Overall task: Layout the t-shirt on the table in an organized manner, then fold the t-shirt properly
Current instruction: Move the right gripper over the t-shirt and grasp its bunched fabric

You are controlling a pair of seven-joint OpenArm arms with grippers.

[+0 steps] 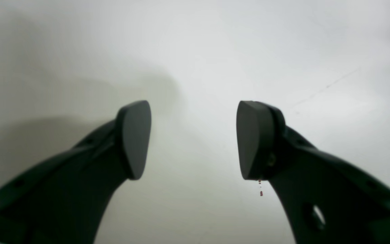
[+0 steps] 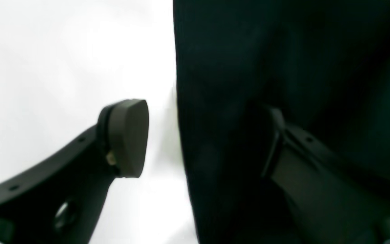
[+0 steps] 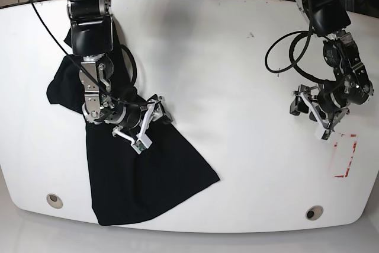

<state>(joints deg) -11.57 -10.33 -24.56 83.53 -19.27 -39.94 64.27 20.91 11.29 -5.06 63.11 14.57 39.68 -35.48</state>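
The black t-shirt [image 3: 133,173] lies on the left half of the base view, plain side up, skewed diag across the white table [image 3: 225,57]: hem corner pointing toward the table's middle, a bunched sleeve sticking out at the far left. Not laid out yet, so I judge we're in the spreading stage, no fold started.

My right gripper [image 3: 155,112] sits at the shirt's upper right edge, where the cloth narrows under the arm. In the right wrist view its jaws stand apart, straddling the fabric edge: one pad [image 2: 129,137] over bare table, the other lost against the dark cloth (can't tell if it's on top of the fabric or just above it). Nothing pinched. I read that pose as lining up to grab the edge so I can drag the shirt square.

My left gripper [image 1: 194,139] is well apart from the shirt, on the other side of the table near the red-and-white tape rectangle [image 3: 346,157]. Jaws apart, empty, only white tabletop btwn the pads. Prob parked there so it stays clear while the right arm works; it'll be needed once there's a 2nd corner to hold
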